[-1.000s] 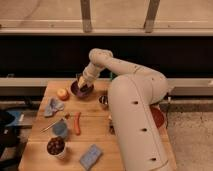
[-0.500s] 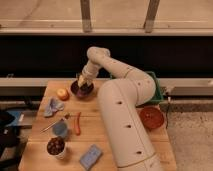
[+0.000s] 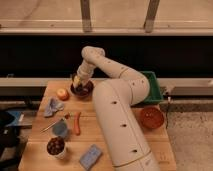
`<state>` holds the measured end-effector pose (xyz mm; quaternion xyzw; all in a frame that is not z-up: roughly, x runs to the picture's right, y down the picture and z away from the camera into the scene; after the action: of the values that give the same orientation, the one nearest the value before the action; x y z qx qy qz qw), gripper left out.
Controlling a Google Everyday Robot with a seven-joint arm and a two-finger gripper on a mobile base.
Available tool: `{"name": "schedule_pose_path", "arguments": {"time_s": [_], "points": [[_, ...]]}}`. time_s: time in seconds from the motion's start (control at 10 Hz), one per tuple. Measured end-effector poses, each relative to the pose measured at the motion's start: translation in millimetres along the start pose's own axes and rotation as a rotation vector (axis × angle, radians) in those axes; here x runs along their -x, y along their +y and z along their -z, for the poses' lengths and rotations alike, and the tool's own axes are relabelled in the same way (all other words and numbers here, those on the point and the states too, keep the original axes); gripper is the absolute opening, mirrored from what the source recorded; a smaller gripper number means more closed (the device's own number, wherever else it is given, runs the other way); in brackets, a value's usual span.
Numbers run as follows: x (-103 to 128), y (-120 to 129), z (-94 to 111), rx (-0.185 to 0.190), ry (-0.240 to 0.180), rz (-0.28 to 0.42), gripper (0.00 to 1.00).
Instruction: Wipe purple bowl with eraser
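Note:
The purple bowl (image 3: 81, 90) stands at the far middle of the wooden table (image 3: 115, 107), dark inside. My gripper (image 3: 78, 83) is down at the bowl's left rim, reaching into it from above. A small pale yellowish patch shows at the gripper's tip. The black eraser cannot be made out; if it is in the gripper, it is hidden against the bowl's dark inside. My white arm (image 3: 117, 115) rises from the near edge and arcs over the table's middle to the bowl.
An orange fruit (image 3: 62, 94) lies left of the bowl, and a blue cloth (image 3: 53, 106) nearer. A blue cup (image 3: 60, 129), an orange stick (image 3: 77, 123), a cup of dark pieces (image 3: 56, 146) and a blue-grey pad (image 3: 90, 156) sit front left. An orange-red bowl (image 3: 151, 117) and a green bin (image 3: 151, 86) are to the right.
The arm's body has swung left, uncovering the orange-red bowl on the right. The gripper has stayed at the purple bowl, shifting slightly toward its left rim.

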<state>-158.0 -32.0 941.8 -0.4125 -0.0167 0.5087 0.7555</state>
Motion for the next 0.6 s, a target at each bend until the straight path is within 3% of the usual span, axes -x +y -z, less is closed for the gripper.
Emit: {"name": "schedule_pose_path", "arguments": {"time_s": [0.3, 0.6], "points": [[-18, 8, 12, -0.004, -0.006, -0.002, 0.00], [-34, -12, 28, -0.035, -0.010, -0.049, 0.00]]}}
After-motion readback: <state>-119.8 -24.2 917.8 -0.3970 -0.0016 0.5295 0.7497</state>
